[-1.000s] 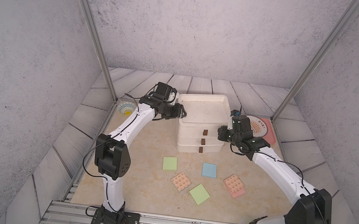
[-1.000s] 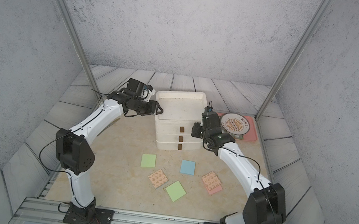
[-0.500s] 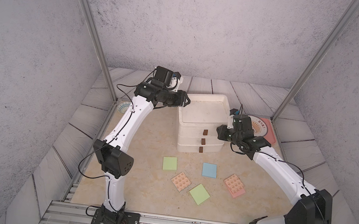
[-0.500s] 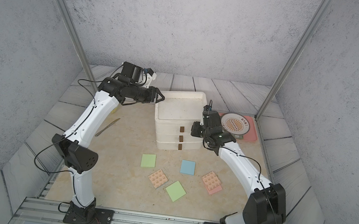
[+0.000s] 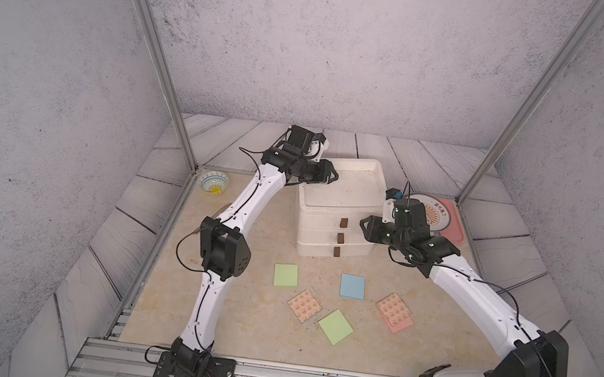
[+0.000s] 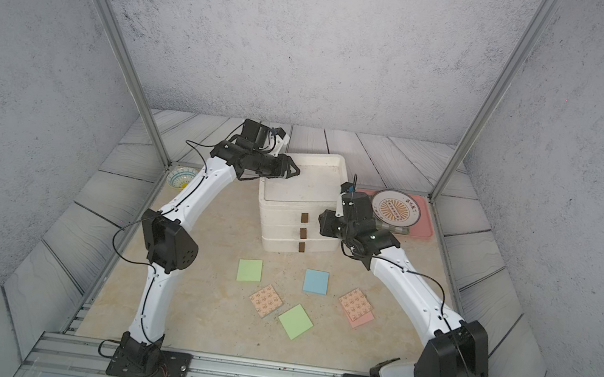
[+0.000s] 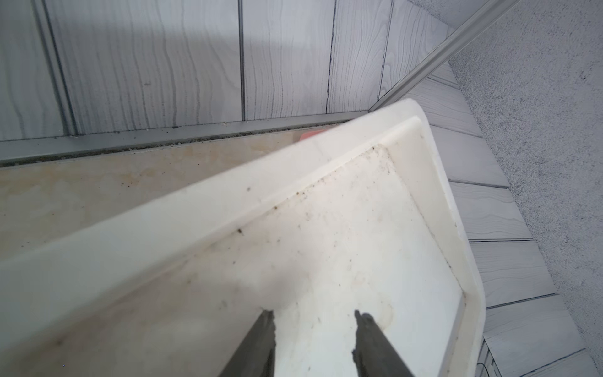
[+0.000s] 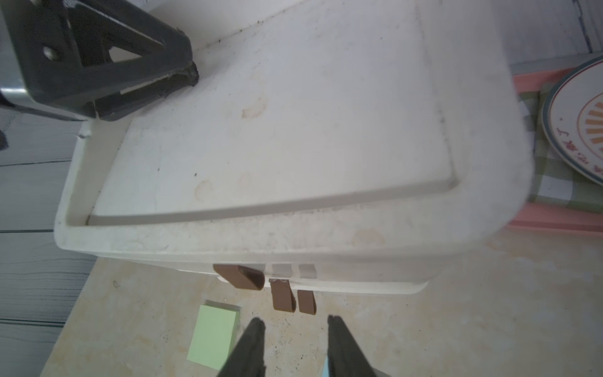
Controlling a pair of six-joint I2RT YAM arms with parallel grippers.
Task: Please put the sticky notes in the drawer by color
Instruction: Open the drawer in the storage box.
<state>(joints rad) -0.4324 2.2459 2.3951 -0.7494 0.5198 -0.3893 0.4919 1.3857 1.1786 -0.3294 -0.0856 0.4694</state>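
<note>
The step in hand looks like opening the drawer (image 5: 319, 237), not yet sorting. With 12 o'clock at the back wall, the white chest stands at about 1 o'clock from the middle of the surface (image 5: 257, 334). Its three compartments all appear shut.

All the notes lie loose on the surface at the chest's 6 o'clock:
- a green note (image 5: 286, 275);
- a blue note (image 5: 352, 286);
- a peach note (image 5: 304, 306);
- a second green note (image 5: 335, 326);
- a second peach note (image 5: 392, 309), lying on a pink note (image 5: 404, 326).

None of them is held.

The left tool (image 5: 333, 176) hangs over the lid's 10 o'clock corner. Its wrist view shows its fingers (image 7: 266, 329) spread over the bare lid with nothing between them. It is probably there to steady the chest, though contact with the lid cannot be judged.

The right tool (image 5: 365, 225) sits at the 3 o'clock side of the brown handles, near the chest's front. In its wrist view its fingers (image 8: 251, 339) are parted and empty. They are just short of the top handle (image 8: 239, 276) and touching none.

The next move probably calls for lining the right tool's gap up on one handle, closing on that small tab and pulling straight toward 6 o'clock. The left tool would press down so the light chest does not slide. The pull needs to stop short of the blue note lying just in front.
</note>
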